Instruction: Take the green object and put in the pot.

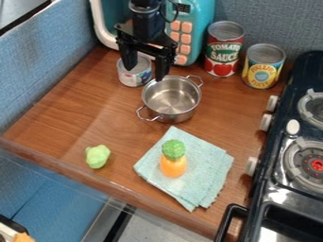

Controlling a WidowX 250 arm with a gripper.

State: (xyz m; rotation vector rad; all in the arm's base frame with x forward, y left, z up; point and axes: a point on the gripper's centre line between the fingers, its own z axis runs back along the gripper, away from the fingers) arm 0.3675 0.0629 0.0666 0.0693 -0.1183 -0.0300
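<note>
My gripper point(146, 71) hangs at the top, above a small can and the back left rim of the pot, its two fingers apart with nothing between them. The steel pot point(172, 98) stands upright on the wooden counter and looks empty inside, a handle on each side. A light green lumpy object point(97, 156) lies on bare wood at the lower left, well apart from the gripper and the pot.
An orange toy with a green top point(173, 159) is on a folded teal cloth point(212, 171). Behind are a small can point(134, 73), a tomato can point(224, 49), a yellow can point(263, 66) and a teal toy microwave point(205, 18). A stove point(277, 177) borders the right.
</note>
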